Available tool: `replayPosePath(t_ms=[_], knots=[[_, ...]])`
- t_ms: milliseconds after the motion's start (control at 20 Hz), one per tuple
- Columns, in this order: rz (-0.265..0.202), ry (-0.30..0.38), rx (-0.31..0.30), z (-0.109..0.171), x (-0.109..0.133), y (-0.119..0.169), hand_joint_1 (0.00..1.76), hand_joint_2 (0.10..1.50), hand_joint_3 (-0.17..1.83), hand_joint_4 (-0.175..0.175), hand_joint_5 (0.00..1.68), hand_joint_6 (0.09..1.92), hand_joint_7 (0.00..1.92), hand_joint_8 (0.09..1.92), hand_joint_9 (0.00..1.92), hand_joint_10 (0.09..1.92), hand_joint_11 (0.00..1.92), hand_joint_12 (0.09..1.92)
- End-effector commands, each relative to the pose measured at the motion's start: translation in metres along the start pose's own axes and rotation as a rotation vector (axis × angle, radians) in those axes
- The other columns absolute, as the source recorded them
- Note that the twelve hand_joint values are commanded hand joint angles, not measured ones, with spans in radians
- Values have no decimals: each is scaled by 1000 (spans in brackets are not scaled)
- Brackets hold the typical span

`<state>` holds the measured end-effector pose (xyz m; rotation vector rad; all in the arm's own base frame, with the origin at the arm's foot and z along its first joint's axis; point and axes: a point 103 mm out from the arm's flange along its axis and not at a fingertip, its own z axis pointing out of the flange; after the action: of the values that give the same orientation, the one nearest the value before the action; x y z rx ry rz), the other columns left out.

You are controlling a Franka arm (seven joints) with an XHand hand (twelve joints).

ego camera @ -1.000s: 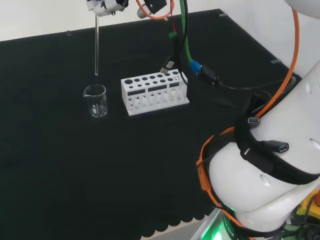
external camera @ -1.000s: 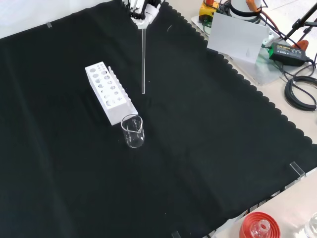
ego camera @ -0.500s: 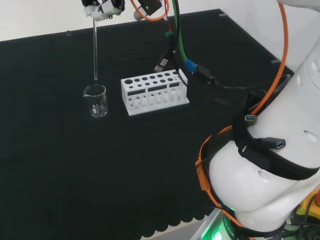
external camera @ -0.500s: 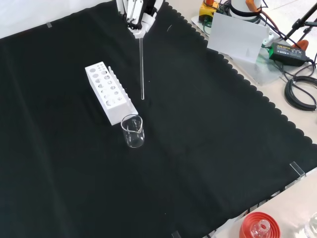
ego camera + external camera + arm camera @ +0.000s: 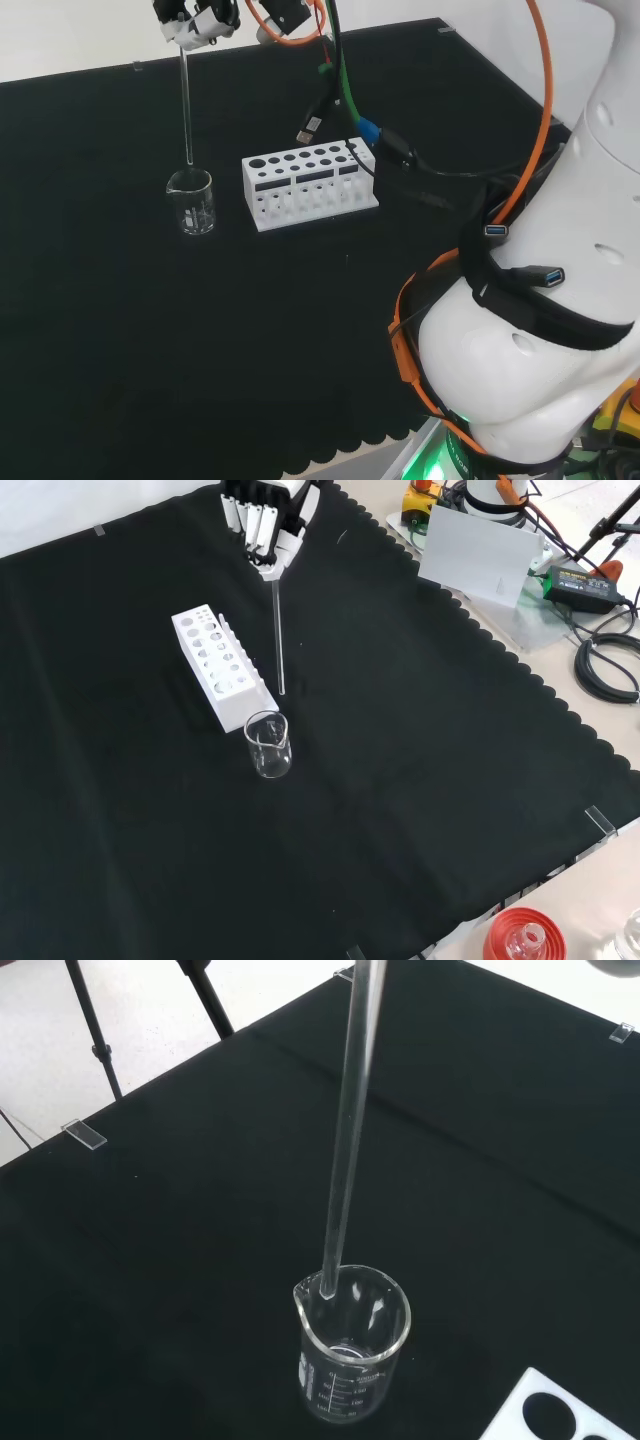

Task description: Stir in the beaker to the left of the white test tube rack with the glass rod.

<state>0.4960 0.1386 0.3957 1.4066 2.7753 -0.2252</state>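
My hand (image 5: 262, 525) pinches the glass rod (image 5: 186, 105) upright, its tip hanging just above the beaker (image 5: 190, 201) mouth beside the rack (image 5: 308, 184); straight down next

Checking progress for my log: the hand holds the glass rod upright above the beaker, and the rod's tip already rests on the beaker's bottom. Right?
Not quite. The hand holds the glass rod upright, but in the head view its tip hangs just above the rim of the beaker, not on the bottom.

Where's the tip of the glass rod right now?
In the head view the glass rod hangs upright from the hand, its tip just above the beaker rim, left of the white test tube rack.
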Motion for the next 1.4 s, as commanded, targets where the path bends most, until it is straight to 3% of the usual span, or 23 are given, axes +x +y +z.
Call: replayPosePath(t_ms=[50, 300, 450, 700, 1400], knots=[[-12, 11, 15, 8, -5, 10, 1291, 1136, -175, -175, 1084, 846, 1130, 865, 1653, 599, 1571, 713], [-22, 4, 32, 37, -23, 24, 1292, 1136, -175, -175, 1085, 844, 1131, 863, 1654, 597, 1572, 713], [-39, 18, 3, 35, -26, 38, 1292, 1136, -175, -175, 1085, 843, 1131, 862, 1655, 597, 1573, 713], [-22, 18, 49, 47, -30, 46, 1292, 1135, -175, -175, 1086, 842, 1132, 861, 1656, 595, 1574, 713], [-14, 35, 57, 46, -37, 45, 1292, 1135, -175, -175, 1087, 839, 1134, 858, 1659, 591, 1576, 714]])
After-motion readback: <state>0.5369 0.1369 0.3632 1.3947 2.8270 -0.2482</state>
